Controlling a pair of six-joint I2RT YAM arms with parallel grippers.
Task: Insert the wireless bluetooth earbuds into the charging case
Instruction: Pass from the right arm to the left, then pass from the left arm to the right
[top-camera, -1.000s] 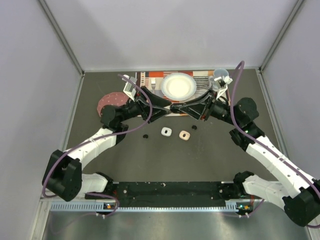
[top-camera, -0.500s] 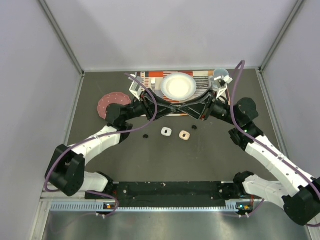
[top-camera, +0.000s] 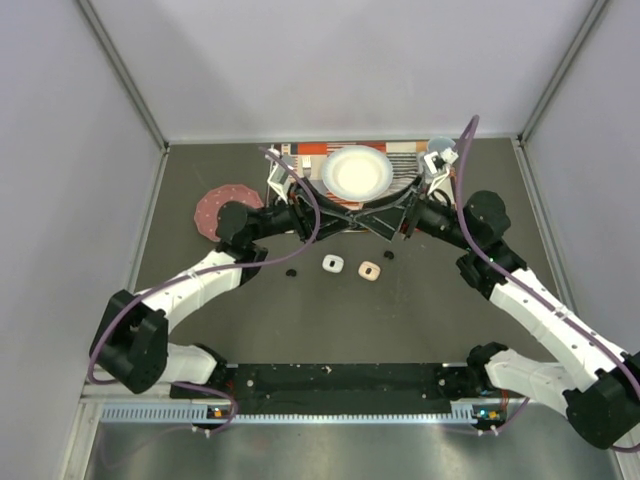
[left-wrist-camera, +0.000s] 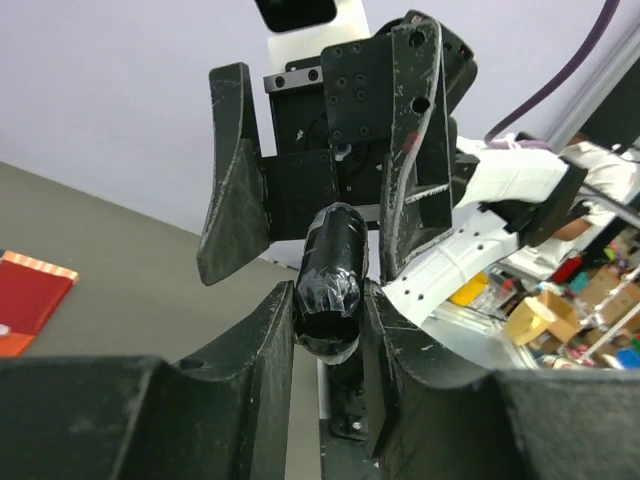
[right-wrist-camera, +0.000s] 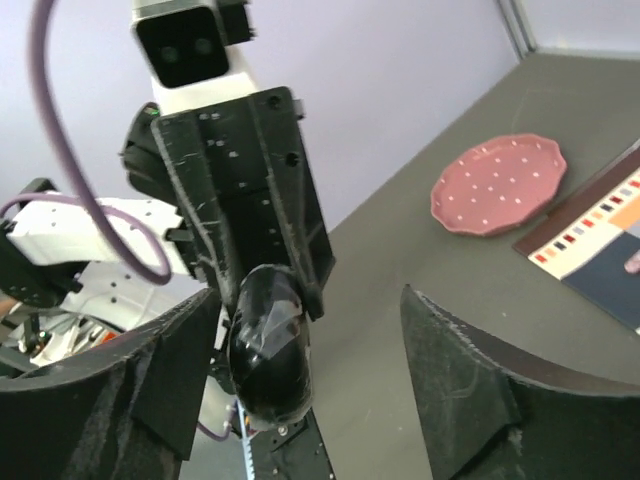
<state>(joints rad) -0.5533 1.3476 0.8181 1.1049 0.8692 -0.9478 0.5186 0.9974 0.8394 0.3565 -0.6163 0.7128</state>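
Left jaws are pinched tight on the black case (right-wrist-camera: 268, 340), a glossy little capsule, gripping it by one end. It's held up off the bench (top-camera: 440, 300), about mid-scene, just on the near side of the white plate (top-camera: 356, 172).

Right jaws are spread wide, one on each side of the case's other end. From the right wrist view they don't look to be touching it. So the left arm (top-camera: 200, 280) and right arm (top-camera: 530, 300) are basically nose to nose over the near edge of the patterned mat (top-camera: 300, 158) that the plate sits on.

The buds are all lying loose on the bench, nearer than the case. White buds (top-camera: 332, 263) and pink buds (top-camera: 369, 271) sit close together, almost under the jaws. One black bud (top-camera: 291, 271) is off to the left of the white ones, and another black bud (top-camera: 387, 255) is just right of the pink ones, a bit farther back. The white and pink ones are clear enough in the top view to make out a dark hole in the middle.

There's also a pink dotted plate (right-wrist-camera: 497, 185) on the far left of the bench, beside the left arm's wrist.
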